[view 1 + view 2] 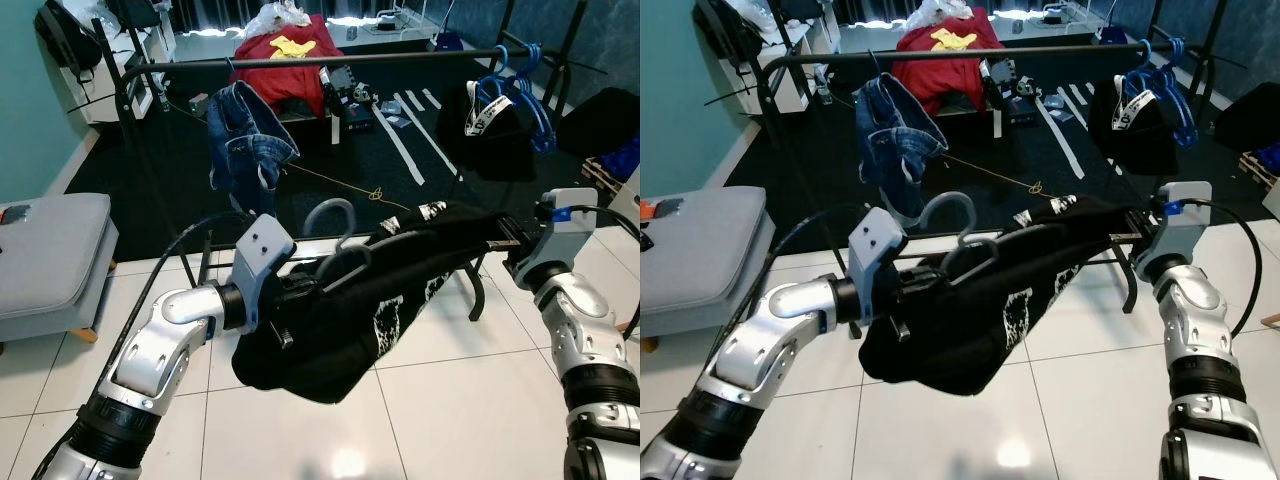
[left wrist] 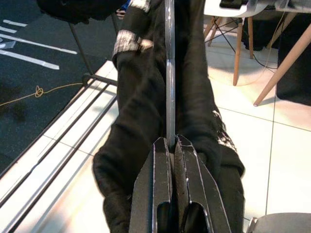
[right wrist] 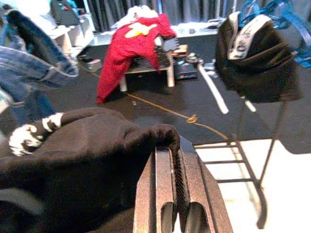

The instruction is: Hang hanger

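Observation:
A grey hanger with its hook [image 1: 330, 202] up carries a black garment [image 1: 400, 270] with white print, held between my two arms in front of the clothes rack. My left gripper [image 2: 171, 143] is shut on the hanger's thin grey bar [image 2: 169, 73], and the cloth drapes down both sides of it. At the other end my right gripper [image 3: 174, 155] is shut on the edge of the black garment [image 3: 87, 145]. The rack's black rail [image 1: 400, 60] runs across beyond and above the hanger.
Blue jeans [image 1: 245, 135] hang on the rail's left part. A black garment [image 1: 495, 125] on blue hangers [image 1: 520, 60] hangs at its right. A grey bench [image 1: 50, 250] stands at the left. Behind the rack, red cloth [image 1: 285, 60] lies on a low table on dark carpet.

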Available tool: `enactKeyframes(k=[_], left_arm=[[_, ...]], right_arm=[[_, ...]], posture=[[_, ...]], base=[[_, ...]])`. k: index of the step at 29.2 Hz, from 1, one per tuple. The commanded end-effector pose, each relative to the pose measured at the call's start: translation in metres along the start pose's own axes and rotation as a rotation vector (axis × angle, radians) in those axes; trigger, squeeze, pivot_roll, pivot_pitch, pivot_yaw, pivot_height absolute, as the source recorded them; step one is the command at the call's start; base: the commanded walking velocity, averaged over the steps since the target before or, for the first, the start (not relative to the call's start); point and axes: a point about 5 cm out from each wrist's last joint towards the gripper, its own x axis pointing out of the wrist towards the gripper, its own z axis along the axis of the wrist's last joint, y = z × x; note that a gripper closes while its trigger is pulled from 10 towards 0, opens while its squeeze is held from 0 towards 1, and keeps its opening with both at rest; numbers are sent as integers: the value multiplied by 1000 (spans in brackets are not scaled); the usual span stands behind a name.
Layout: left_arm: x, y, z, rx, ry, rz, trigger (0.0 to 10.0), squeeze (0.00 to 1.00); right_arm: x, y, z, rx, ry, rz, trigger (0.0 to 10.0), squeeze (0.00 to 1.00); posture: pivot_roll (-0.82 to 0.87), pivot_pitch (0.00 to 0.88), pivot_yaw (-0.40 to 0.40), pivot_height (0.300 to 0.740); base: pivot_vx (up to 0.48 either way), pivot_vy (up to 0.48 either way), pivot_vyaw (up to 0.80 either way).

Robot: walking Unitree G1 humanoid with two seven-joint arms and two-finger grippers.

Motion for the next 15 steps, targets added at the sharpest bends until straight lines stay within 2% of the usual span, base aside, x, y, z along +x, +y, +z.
enactKeyframes(k=[1,2,4,5,7,8,11,13,14,15], left_arm=[[-5,2,2,33,0,2,0,0],[-4,4,2,42,5,13,0,0],[-3,7,1,54,18,38,0,0],[-3,7,1,54,18,38,0,0],[-3,11,-1,62,36,75,0,0],[-5,17,-2,59,49,125,0,0],[-6,21,-3,56,58,158,0,0],[-8,30,-3,49,52,224,0,0],[-8,30,-3,49,52,224,0,0],[-9,32,-1,50,45,241,0,0]], right_arm=[[3,19,3,12,-44,81,10000,0],[4,43,1,26,-75,182,10000,0],[4,73,2,66,-125,292,10000,0],[4,73,2,66,-125,292,10000,0],[4,86,3,105,-153,331,10000,0],[2,99,5,129,-168,380,10000,0],[1,107,6,143,-176,414,10000,0],[-3,125,3,148,-169,476,10000,0],[-3,125,3,148,-169,476,10000,0],[-5,130,1,143,-163,497,10000,51]], posture=[[53,88,64,740],[56,83,63,740],[59,81,64,740],[59,81,64,740],[60,78,64,740],[58,75,64,740],[58,75,64,740],[58,72,64,740],[58,72,64,740],[58,70,64,740]], base=[[0,0,0],[0,0,0],[0,0,0],[0,0,0],[0,0,0],[0,0,0],[0,0,0],[0,0,0],[0,0,0],[0,0,0]])
